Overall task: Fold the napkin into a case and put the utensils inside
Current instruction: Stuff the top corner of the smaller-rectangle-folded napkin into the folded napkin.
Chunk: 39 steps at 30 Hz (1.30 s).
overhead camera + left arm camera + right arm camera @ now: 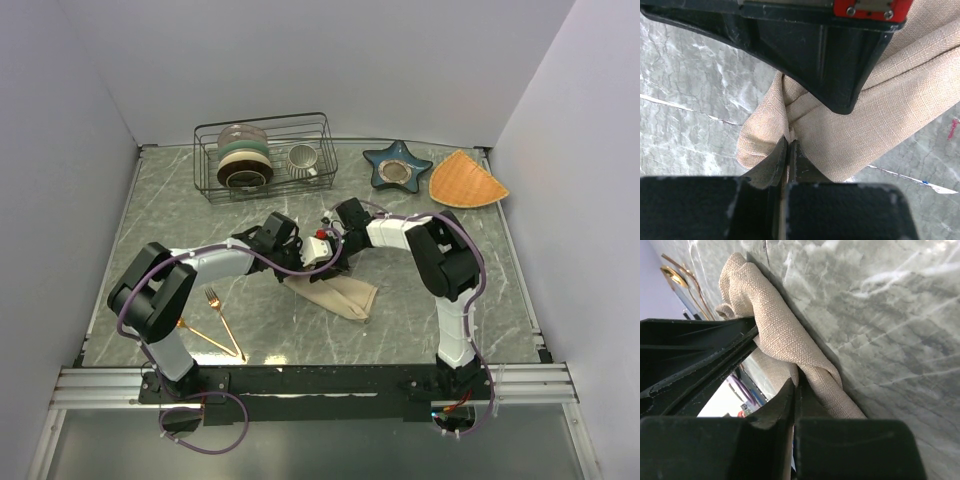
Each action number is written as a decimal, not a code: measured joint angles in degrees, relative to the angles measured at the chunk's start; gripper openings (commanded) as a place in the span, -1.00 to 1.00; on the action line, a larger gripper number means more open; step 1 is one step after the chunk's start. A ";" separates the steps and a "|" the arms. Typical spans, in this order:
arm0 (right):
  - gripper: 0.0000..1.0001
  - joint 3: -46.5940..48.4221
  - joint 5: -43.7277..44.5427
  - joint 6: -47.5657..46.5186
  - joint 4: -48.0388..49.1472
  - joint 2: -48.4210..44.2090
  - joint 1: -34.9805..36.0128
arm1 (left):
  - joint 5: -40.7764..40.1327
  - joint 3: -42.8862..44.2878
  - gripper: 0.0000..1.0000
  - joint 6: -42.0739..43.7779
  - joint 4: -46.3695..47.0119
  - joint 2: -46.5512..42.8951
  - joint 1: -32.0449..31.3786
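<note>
The beige napkin lies bunched at the table's middle, its far end lifted where both grippers meet. My left gripper is shut on a fold of the napkin; its fingertips pinch the cloth. My right gripper is shut on the napkin's rolled edge, close against the left gripper. The gold fork and gold spoon lie crossed at the near left; the spoon also shows in the right wrist view. No folded case shows.
A wire rack with bowls and a mug stands at the back. A blue star-shaped dish and an orange wedge mat sit at the back right.
</note>
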 measured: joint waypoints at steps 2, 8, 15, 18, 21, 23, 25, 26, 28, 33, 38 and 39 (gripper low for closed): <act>-1.00 0.00 0.55 -0.02 -0.15 -0.17 -0.24 | 0.26 0.02 -0.72 -0.02 0.00 0.00 0.20; -1.00 0.02 1.68 0.22 -0.13 -0.70 -1.49 | 2.97 0.11 -0.44 -0.42 -0.11 0.00 1.66; -1.00 0.02 1.95 0.50 -0.02 -1.01 -1.79 | 3.74 0.11 -0.45 -0.39 -0.26 0.00 1.88; -1.00 0.02 2.12 0.42 -0.02 -1.88 -1.79 | 3.85 0.11 -0.48 -0.31 -0.24 0.02 1.92; -1.00 0.02 2.29 0.44 0.00 -3.02 -1.79 | 3.96 0.24 -0.50 -0.22 -0.20 0.11 1.92; -1.00 0.02 2.43 0.39 0.00 -3.65 -1.79 | 4.00 0.37 -0.51 -0.20 -0.20 0.11 1.92; -1.00 0.02 2.78 0.24 -0.04 -3.78 -1.79 | 4.00 0.44 -0.51 -0.20 -0.24 0.13 1.95; -1.00 0.02 2.97 0.13 -0.09 -3.78 -1.81 | 4.00 0.44 -0.51 -0.17 -0.24 0.15 1.95; -1.00 0.04 3.65 -0.15 -0.22 -3.74 -1.88 | 4.02 0.46 -0.50 -0.17 -0.17 0.22 1.95; -1.00 1.70 5.07 -1.11 -1.18 -0.98 -2.27 | 4.13 0.50 -0.34 -0.22 -0.09 0.28 2.21; -1.00 2.80 3.13 -1.05 -1.68 0.96 -2.93 | 4.74 0.44 -0.11 -1.79 0.09 -0.81 3.96; -1.00 2.82 3.08 -1.09 -1.70 0.98 -2.93 | 4.72 0.26 -0.11 -2.54 0.15 -1.95 4.63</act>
